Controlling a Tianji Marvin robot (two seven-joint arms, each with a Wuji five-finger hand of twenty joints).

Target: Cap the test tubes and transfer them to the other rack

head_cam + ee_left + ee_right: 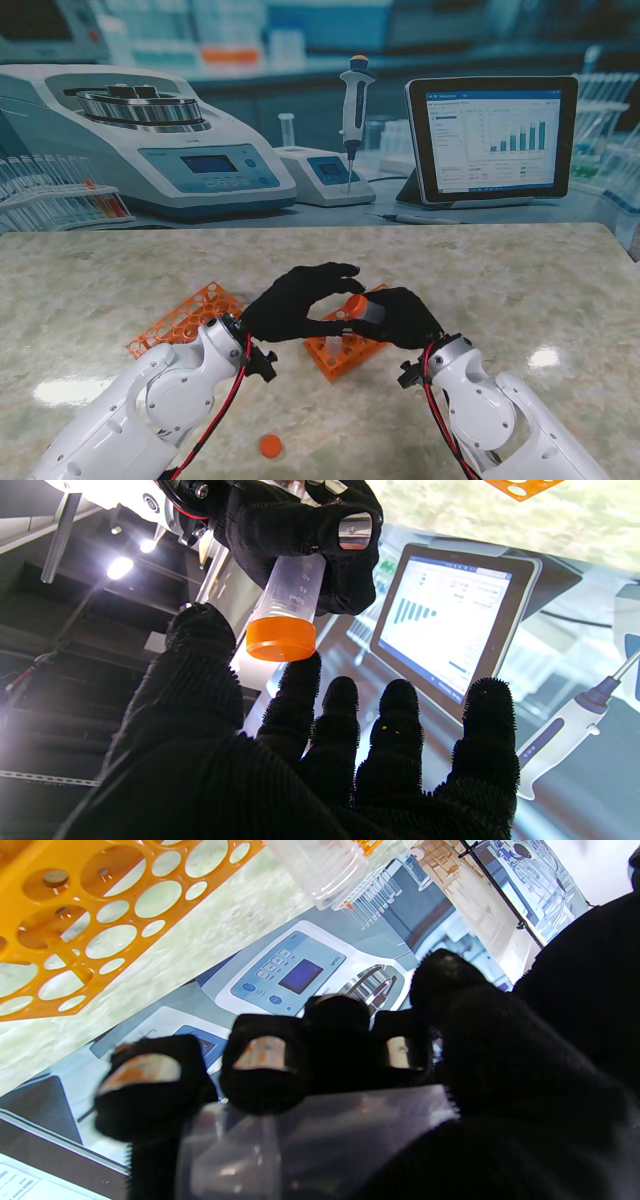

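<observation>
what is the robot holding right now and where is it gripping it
The right hand grips a test tube around its clear body. The left hand is open at its orange cap.

We count two orange racks: one (180, 318) at left, one (345, 352) under hands. One capped tube (285, 612) held up. One uncapped tube (320, 867) standing in rack. One loose orange cap (270, 446) on bench (520, 290). Two black-gloved robot hands: left (295, 300), right (400, 318).
</observation>
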